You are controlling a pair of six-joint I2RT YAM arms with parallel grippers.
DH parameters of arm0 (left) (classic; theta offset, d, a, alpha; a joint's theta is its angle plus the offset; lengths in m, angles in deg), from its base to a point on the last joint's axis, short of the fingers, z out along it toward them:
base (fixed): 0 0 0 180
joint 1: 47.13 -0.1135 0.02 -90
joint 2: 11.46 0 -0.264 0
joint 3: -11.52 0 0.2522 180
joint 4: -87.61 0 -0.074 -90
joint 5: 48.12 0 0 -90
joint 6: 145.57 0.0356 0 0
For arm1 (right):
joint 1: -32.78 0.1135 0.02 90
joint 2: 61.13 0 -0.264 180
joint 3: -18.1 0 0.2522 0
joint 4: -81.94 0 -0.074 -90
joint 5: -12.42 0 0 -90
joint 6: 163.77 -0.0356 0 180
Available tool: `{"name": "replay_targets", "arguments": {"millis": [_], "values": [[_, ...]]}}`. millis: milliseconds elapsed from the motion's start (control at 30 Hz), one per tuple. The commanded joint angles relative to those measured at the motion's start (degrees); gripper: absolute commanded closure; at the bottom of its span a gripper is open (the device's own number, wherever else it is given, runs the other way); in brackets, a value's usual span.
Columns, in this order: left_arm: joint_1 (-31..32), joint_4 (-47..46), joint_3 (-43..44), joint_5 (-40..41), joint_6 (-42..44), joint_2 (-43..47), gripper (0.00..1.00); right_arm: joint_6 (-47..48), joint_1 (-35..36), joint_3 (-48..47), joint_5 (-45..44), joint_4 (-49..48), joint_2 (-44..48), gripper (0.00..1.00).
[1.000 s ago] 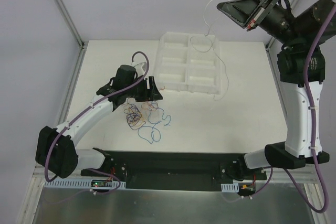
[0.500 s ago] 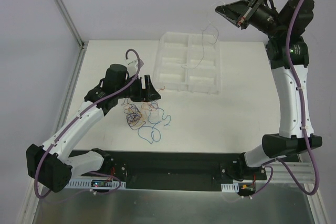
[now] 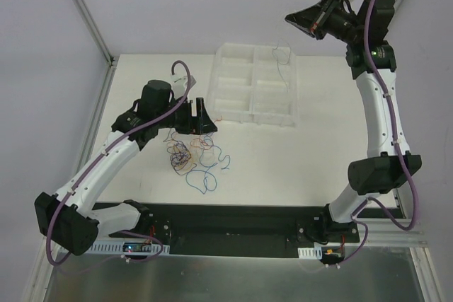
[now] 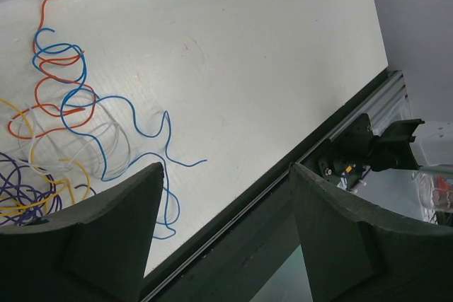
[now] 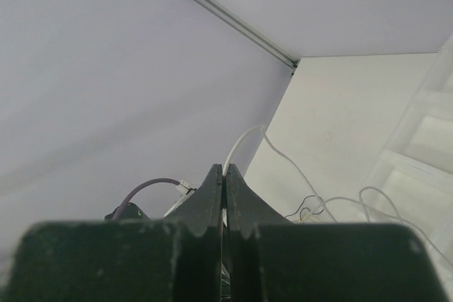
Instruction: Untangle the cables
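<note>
The cables lie in a loose curly tangle (image 3: 188, 157) on the white table, in front of my left gripper (image 3: 201, 122). In the left wrist view the blue strand (image 4: 106, 126), a red one (image 4: 49, 70), a yellow one (image 4: 44, 196), a purple one (image 4: 20, 180) and a pale white loop (image 4: 74, 139) cross each other left of the open left gripper (image 4: 226, 169), which holds nothing. My right gripper (image 3: 291, 18) is raised high at the back, shut on a thin white cable (image 5: 248, 136). That cable hangs down (image 3: 283, 61) over the tray.
A clear plastic tray (image 3: 221, 58) with several compartments stands at the back middle of the table. The black base rail (image 3: 226, 221) runs along the near edge and shows close by in the left wrist view (image 4: 333, 153). Frame posts rise at the back corners.
My right arm has swung down and sideways with the white cable, which still hangs over the tray. The left gripper has opened wider and risen slightly.
</note>
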Motion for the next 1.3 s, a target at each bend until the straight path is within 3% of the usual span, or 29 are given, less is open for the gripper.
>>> {"name": "replay_targets", "arguments": {"millis": [0, 267, 667, 900, 1067, 1267], "values": [[-0.49, 2.07, 2.58, -1.85, 1.61, -0.84, 0.29, 1.58, -1.03, -2.64, 1.47, -2.19, -0.71, 0.99], [-0.66, 2.86, 4.07, -2.28, 1.53, -2.77, 0.29, 4.48, -3.06, -3.36, 1.82, 0.8, -1.86, 1.0], [-0.84, 3.91, 3.9, -3.69, 0.12, -2.87, 0.34, 8.16, -1.48, 18.87, 1.04, -3.5, 1.57, 0.99], [-0.75, 4.35, 0.83, -3.43, -1.11, -0.32, 0.34, 12.12, 1.16, 29.25, 2.08, -4.56, -1.94, 1.0], [-0.84, 5.32, 1.09, -3.61, -1.55, 0.13, 0.34, 19.23, 2.56, 29.44, 1.66, 2.81, -7.82, 1.0], [-0.84, 6.64, 0.92, -4.66, -3.66, 1.08, 0.36, 31.71, 4.5, 24.61, -11.06, 16.16, -14.41, 1.0]]}}
